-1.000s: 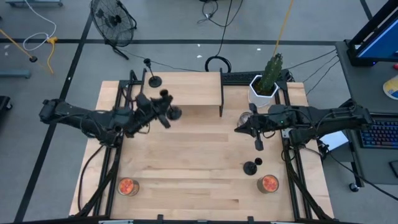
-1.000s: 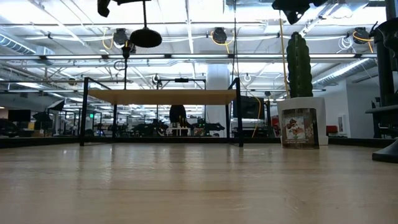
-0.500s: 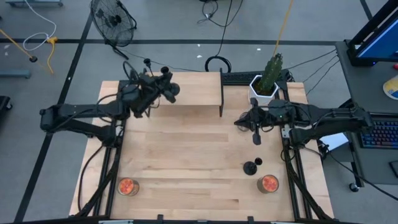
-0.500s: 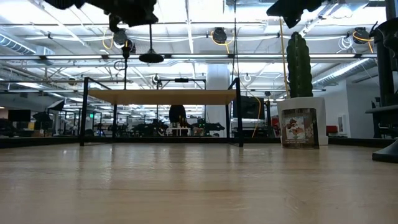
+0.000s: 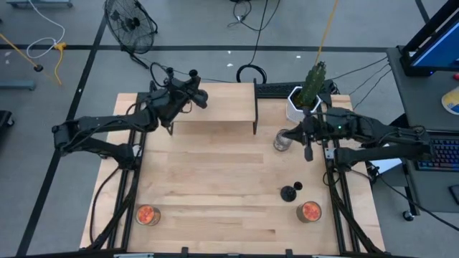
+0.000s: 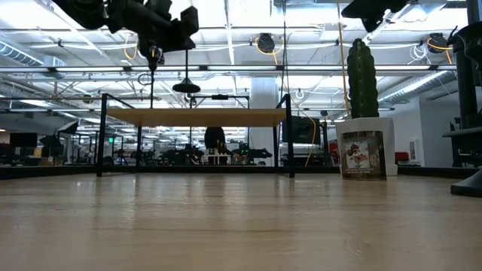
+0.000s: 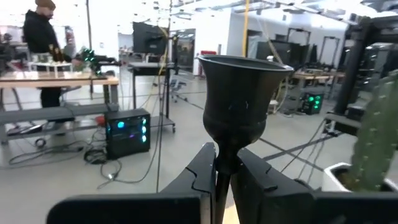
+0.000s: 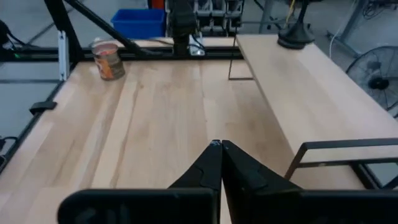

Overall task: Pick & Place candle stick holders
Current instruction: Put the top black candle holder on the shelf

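Observation:
My left gripper [image 5: 191, 92] is shut on a matte-black candle stick holder [image 6: 186, 84] and hangs it over the left end of the wooden shelf [image 5: 215, 107]. Its cup [image 7: 244, 93] shows above the fingers in the left wrist view. A second holder [image 8: 295, 37] stands by its disc base on the shelf's far left end. A third [image 5: 289, 192] stands on the table at the near right. My right gripper [image 8: 219, 144] is shut on nothing, in the air at the table's right side. My left gripper pinches the holder's thin stem [image 7: 222, 169] just below the cup, between its two fingers. The fingers come about level from the table's left and lie across the stem. The holder stays upright, with its disc base [image 6: 186, 86] hanging clear above the shelf top.
A cactus in a white pot [image 5: 305, 97] stands at the far right. A small grey round object [image 5: 282, 140] sits near the right arm. Two orange tins [image 5: 147, 215] [image 5: 310, 211] mark the near corners. The middle of the table [image 5: 215, 172] is bare wood.
My left gripper has carried the holder from in front of the shelf toward the table's far edge, until it is over the shelf's left end. The holder has stayed upright and clear. My right gripper has drawn back toward the table's right edge, still shut.

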`<state>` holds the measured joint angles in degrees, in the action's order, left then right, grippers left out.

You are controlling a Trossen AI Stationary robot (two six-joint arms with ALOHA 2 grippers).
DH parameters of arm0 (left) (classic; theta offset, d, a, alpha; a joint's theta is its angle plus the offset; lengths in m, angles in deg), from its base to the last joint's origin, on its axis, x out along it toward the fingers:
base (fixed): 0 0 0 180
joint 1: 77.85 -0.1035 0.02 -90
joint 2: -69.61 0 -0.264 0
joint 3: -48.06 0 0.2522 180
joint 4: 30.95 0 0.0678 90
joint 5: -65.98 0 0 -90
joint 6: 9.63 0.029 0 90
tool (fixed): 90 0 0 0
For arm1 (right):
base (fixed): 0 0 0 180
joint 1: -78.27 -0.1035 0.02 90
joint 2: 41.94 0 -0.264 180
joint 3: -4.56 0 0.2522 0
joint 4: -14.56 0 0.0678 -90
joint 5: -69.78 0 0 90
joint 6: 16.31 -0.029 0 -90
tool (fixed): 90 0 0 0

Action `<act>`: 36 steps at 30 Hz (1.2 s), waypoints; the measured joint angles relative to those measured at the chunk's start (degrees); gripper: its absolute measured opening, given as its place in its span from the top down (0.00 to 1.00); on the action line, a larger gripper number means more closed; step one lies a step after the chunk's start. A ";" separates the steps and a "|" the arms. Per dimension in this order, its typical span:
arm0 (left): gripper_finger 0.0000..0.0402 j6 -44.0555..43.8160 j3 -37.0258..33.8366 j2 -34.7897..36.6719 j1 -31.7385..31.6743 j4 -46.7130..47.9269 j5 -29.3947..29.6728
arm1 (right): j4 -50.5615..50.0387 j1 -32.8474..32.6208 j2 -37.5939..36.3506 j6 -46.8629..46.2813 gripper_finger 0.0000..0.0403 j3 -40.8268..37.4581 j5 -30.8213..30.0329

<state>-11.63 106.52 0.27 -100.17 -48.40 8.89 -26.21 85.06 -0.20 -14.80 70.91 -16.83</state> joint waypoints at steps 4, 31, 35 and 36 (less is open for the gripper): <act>0.93 -0.14 0.02 -1.74 -1.48 -2.56 0.20 | 3.67 0.00 -3.65 -1.88 1.00 -4.78 1.18; 0.93 -0.04 0.00 -10.47 -6.14 -8.80 1.74 | 13.45 0.00 -7.57 -2.53 1.00 -11.90 1.16; 0.93 0.05 0.00 -10.64 -6.77 -7.07 2.10 | 13.46 0.00 -7.57 -2.55 1.00 -11.90 1.16; 0.93 -0.06 0.00 -10.63 -6.90 -6.89 2.08 | 13.46 0.00 -7.57 -2.55 1.00 -11.90 1.16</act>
<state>-11.69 106.52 -10.36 -107.07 -55.29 10.96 -12.74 85.06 -7.76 -17.35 59.01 -15.66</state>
